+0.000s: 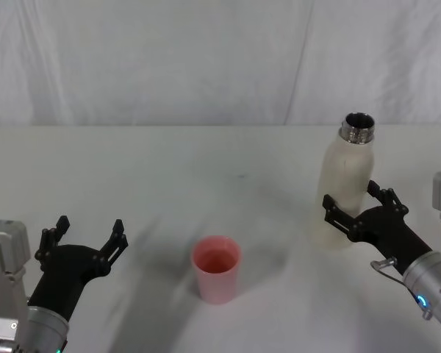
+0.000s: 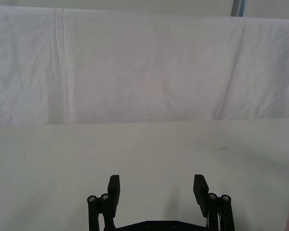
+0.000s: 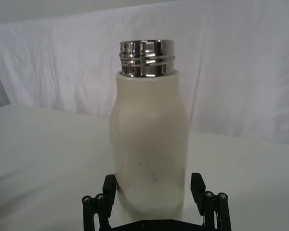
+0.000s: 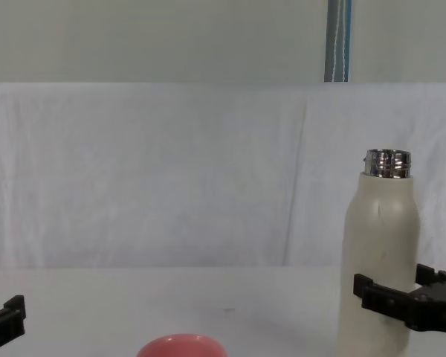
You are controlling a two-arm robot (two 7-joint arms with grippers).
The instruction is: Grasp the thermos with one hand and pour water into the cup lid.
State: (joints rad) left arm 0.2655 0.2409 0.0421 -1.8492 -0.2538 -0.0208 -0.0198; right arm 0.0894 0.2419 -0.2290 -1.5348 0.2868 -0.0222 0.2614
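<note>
The right gripper (image 1: pixel 355 207) has its black angular fingers spread to either side of the lower body of the thermos (image 1: pixel 345 190); in the right wrist view one finger (image 3: pixel 109 187) stands on each flank of the bottle, close against it, though whether the pads actually press cannot be told; the grey metal wrist block is cut off at the right edge of the head view. The left gripper (image 1: pixel 86 239) sits near the table's near left corner, its fingers spread wide with nothing between them, well apart from everything else.

Counted: two grippers, one thermos, one cup lid (image 1: pixel 217 268).

The thermos stands upright on the right side of the table (image 1: pixel 206 169), its mouth uncapped; its base is hidden behind the gripper in the right wrist view and cut off by the lower edge in the chest view. The cup lid stands open-side up near the table's front centre, between the two grippers and apart from both; whether it holds any water is hard to make out.

The thermos is tall, matte cream-white, round-shouldered, with a shiny threaded steel neck and faint dark scratches; the cup lid is a small, smooth-rimmed salmon-pink round cup; a creased white cloth (image 1: pixel 206 59) hangs behind the table.
</note>
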